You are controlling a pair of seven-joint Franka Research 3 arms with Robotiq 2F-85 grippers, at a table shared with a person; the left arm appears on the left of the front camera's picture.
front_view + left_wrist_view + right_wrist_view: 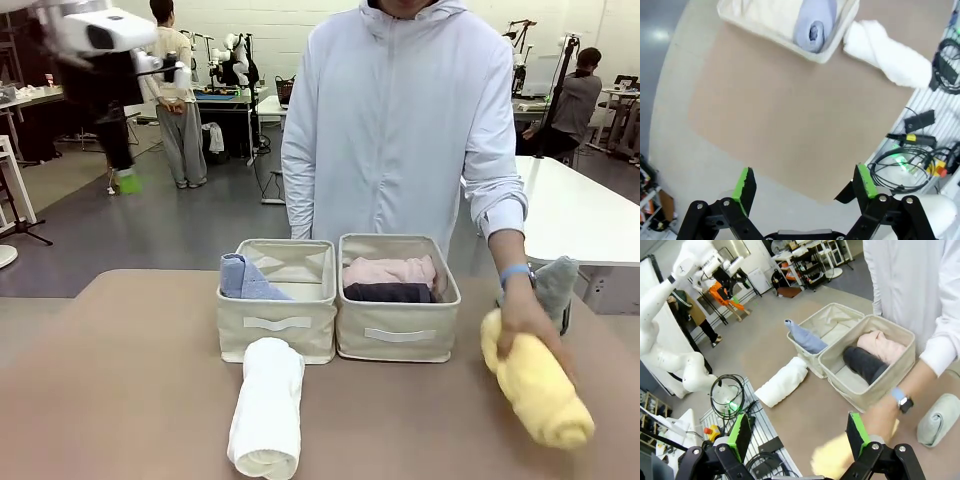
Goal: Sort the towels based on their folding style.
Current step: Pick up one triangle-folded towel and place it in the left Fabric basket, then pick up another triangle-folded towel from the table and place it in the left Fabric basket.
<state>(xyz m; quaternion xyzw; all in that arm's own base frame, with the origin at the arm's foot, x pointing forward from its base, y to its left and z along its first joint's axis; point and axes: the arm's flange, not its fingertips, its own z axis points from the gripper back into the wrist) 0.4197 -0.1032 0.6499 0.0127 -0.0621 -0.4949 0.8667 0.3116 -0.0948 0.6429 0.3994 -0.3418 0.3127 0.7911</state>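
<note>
Tabletop [120,380] at four o'clock is occupied by the soft, light yellow towel [545,400], cupped by a person's hand [530,320] and probably best gripped mid-roll.

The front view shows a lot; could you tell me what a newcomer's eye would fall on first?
The person's hand rests on the yellow rolled towel at the right side of the table. The white rolled towel lies just before the left beige bin, which holds a light blue towel.

Two beige fabric bins [275,325] side by side on a brown table [120,380] (black cables [900,172] nearby)
</note>
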